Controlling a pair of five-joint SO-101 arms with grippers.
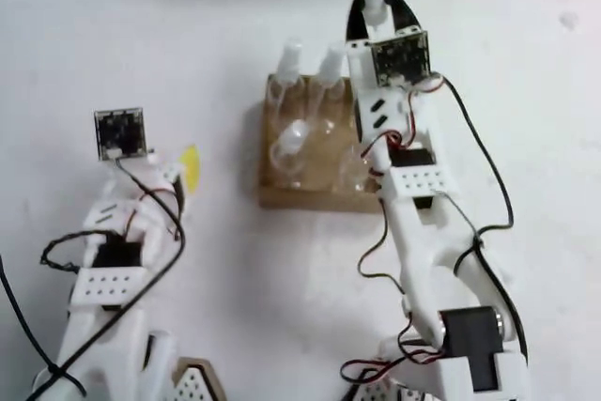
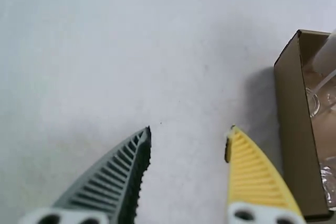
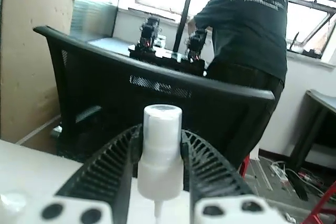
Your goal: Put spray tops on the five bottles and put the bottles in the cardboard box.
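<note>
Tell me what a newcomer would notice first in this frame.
The right gripper is shut on a white spray top, held beyond the far side of the cardboard box. The box holds clear bottles, three of them with white tops on. The left gripper hangs open over the white table, beside the box.

Brown cardboard box (image 1: 310,198), open top, sits mid-tabletop, nearer the far edge. Clear bottles (image 1: 291,143) inside: two at the far wall stick up w/ white caps on, a third, also capped, stands toward the near left. One white spray top (image 3: 160,153), upright, tube down, is pinched in the right gripper (image 1: 375,2) beyond the box.
</note>
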